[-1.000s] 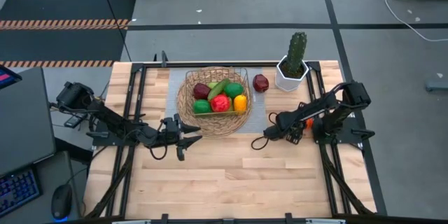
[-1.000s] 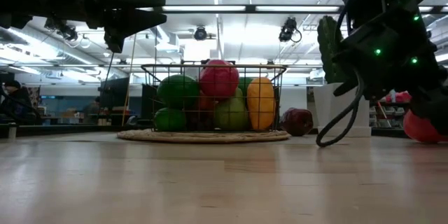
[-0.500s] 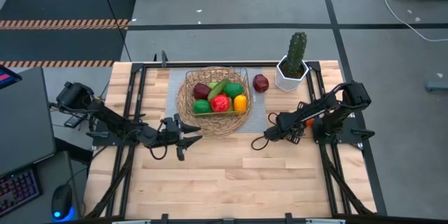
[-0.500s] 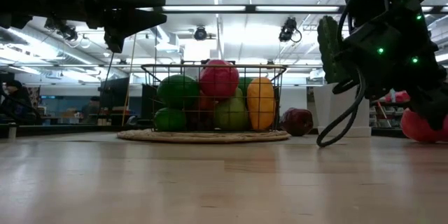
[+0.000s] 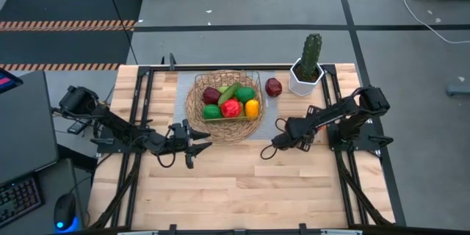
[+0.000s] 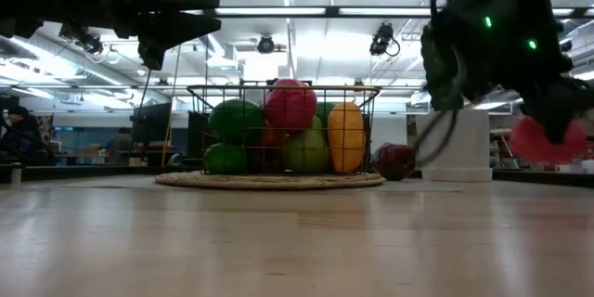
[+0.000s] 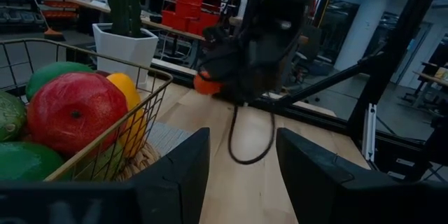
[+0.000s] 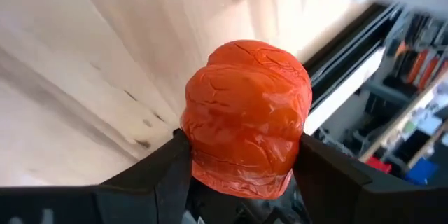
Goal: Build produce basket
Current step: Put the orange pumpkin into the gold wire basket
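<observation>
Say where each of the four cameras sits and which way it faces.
High: overhead, straight down on basket, both arms.
Low: table height, level across; basket, arms above.
Left wrist: past open left tool toward right arm.
Right wrist: right tool shut on orange produce.
Shared: high and low both show the basket.

We see two arms made of dark, almost black segments, joined by rounded housings. The left arm is slim, and a loose black cable hangs in a small loop near its wrist. The right arm has a similar black cable curling under its front end. On the right arm, small green lights glow on the dark casing in the low view. The left gripper has two broad, flat, matte dark fingers with straight, sharp-cornered edges. The right gripper has fingers of the same dark, angular shape.
</observation>
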You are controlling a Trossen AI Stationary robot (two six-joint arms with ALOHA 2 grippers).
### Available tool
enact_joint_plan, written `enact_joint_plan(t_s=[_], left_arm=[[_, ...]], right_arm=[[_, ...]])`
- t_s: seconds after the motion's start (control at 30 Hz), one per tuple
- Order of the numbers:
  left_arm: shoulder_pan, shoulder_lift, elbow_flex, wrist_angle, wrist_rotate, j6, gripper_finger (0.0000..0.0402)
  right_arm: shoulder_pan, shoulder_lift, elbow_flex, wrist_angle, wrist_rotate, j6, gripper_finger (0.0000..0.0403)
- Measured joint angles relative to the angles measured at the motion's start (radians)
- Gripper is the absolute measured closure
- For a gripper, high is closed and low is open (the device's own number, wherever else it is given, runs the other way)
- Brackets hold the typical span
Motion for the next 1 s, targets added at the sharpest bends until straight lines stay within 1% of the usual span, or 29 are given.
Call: enact_joint_plan(t_s=[0.13, 0.3, 0.4, 0.53, 0.6, 0.7, 0.87, 1.0], left_arm=[[0.0, 0.0, 0.0, 0.0, 0.0, 0.001, 0.023], [0.0, 0.0, 0.0, 0.0, 0.0, 0.001, 0.023], [0.0, 0.0, 0.0, 0.0, 0.0, 0.001, 0.023], [0.0, 0.0, 0.0, 0.0, 0.0, -0.001, 0.023], [0.0, 0.0, 0.0, 0.0, 0.0, 0.0, 0.023], [0.0, 0.0, 0.0, 0.0, 0.0, 0.0, 0.023], [0.0, 0.0, 0.0, 0.0, 0.0, -0.001, 0.023], [0.0, 0.0, 0.0, -0.001, 0.0, -0.002, 0.023]], right_arm=[[0.033, 0.0, 0.123, -0.045, 0.055, 0.01, 0.0174], [0.073, 0.0, 0.303, -0.056, 0.138, 0.003, 0.0174], [0.098, 0.0, 0.408, -0.035, 0.235, -0.002, 0.0174], [0.13, 0.0, 0.5, 0.055, 0.368, -0.106, 0.0174], [0.135, 0.0, 0.529, 0.119, 0.411, -0.167, 0.0174], [0.124, 0.0, 0.554, 0.234, 0.445, -0.258, 0.0174], [0.076, 0.0, 0.543, 0.46, 0.43, -0.421, 0.0174], [0.022, 0.0, 0.53, 0.571, 0.416, -0.526, 0.0174]])
